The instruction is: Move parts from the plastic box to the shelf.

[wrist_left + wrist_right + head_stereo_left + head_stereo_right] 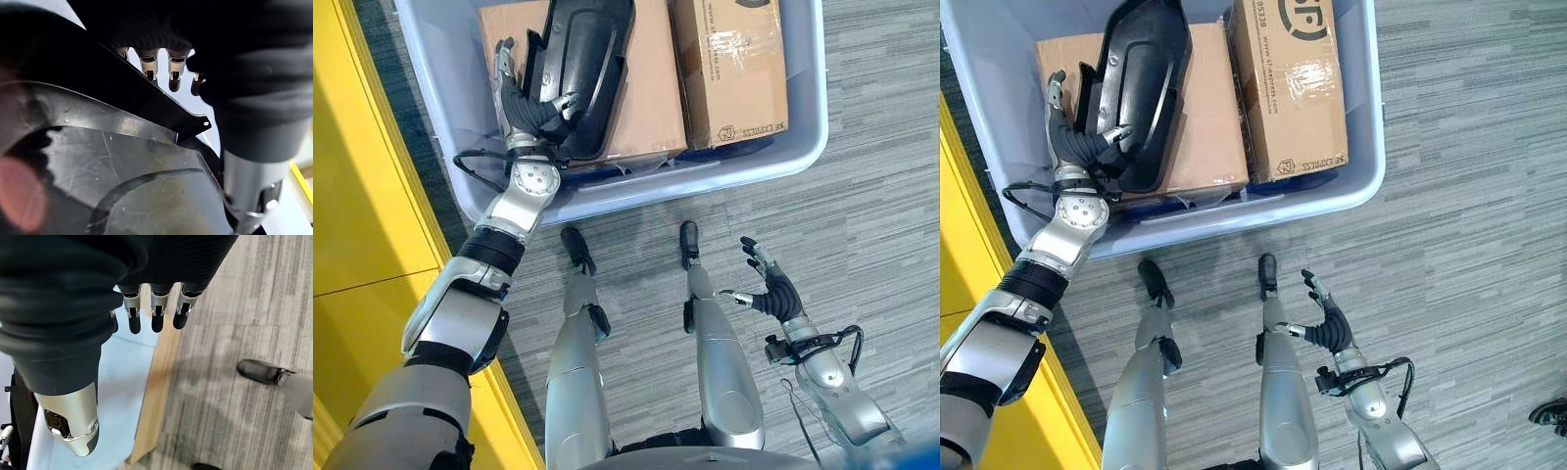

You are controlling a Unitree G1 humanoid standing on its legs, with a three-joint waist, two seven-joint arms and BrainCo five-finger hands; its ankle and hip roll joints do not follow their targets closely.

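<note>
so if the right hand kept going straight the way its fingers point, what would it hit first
Probably the blue plastic box. The right hand is open over the carpet, fingers aimed toward the box's near wall, though height is unclear.

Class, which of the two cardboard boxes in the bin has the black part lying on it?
The plain cardboard box by the left robot hand; the black part overlaps it, not the printed box.

grey striped carpet floor [862, 196], yellow panel [352, 196] along its left edge
</note>
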